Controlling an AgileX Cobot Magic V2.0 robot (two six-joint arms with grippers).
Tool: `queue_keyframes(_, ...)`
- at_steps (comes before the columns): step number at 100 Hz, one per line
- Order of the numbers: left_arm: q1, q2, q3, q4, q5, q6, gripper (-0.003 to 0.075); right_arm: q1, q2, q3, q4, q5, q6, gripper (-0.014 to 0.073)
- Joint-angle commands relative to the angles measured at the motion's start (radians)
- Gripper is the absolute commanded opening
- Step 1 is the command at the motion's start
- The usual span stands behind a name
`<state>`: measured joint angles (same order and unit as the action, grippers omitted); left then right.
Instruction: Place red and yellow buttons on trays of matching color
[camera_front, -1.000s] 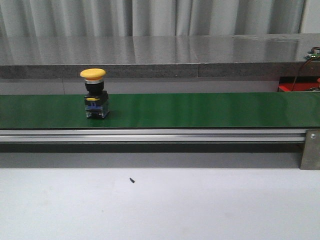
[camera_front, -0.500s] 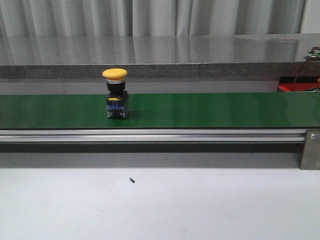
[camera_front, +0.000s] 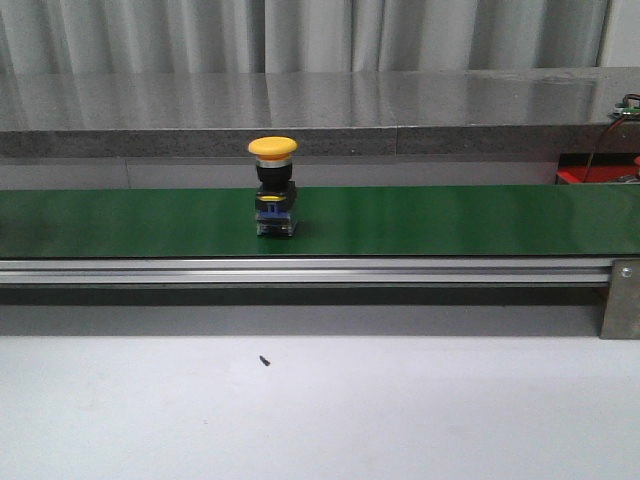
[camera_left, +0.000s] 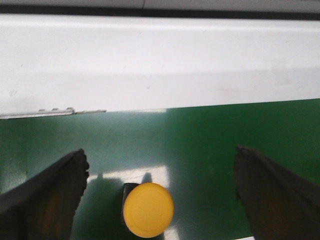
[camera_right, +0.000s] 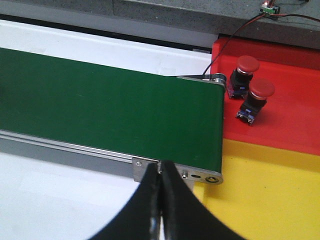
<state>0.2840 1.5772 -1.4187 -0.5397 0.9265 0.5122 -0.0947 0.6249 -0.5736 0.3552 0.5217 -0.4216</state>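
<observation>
The yellow button (camera_front: 274, 187) stands upright on the green belt (camera_front: 450, 220) left of centre, a rigid, top-heavy part best gripped by its black body between the left gripper (camera_left: 160, 195)'s wide-open, empty jaws, while the right gripper (camera_right: 161, 210)'s jaws are closed on nothing.

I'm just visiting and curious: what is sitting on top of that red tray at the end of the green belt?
Two red buttons stand on the red tray, near the belt end. The tray's far-right part is out of frame.
</observation>
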Motion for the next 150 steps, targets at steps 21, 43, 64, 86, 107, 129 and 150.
queue_keyframes(21, -0.006, -0.22, 0.007, -0.228, -0.042, 0.183, 0.0496, 0.0, -0.003, -0.023, 0.019, -0.061, -0.006, -0.0068)
queue_keyframes(43, -0.006, -0.415, 0.206, -0.288, -0.199, 0.289, 0.0471, 0.0, -0.003, -0.023, 0.019, -0.061, -0.006, -0.0068)
queue_keyframes(64, -0.082, -0.55, 0.451, -0.276, -0.363, 0.291, 0.047, 0.0, -0.003, -0.023, 0.019, -0.064, -0.006, -0.0068)
queue_keyframes(86, -0.25, -0.726, 0.737, -0.291, -0.668, 0.287, 0.0456, 0.0, -0.003, -0.023, 0.019, -0.062, -0.006, -0.0068)
queue_keyframes(107, -0.298, -0.927, 0.921, -0.329, -0.834, 0.287, 0.0438, 0.0, -0.003, -0.023, 0.019, -0.062, -0.006, -0.0068)
queue_keyframes(129, -0.296, -1.029, 0.949, -0.327, -0.81, 0.287, 0.0341, 0.0, -0.003, -0.023, 0.019, -0.063, -0.006, -0.0068)
queue_keyframes(150, -0.296, -1.042, 0.949, -0.325, -0.804, 0.287, -0.0017, 0.0, -0.002, -0.023, 0.023, -0.048, -0.006, -0.0068)
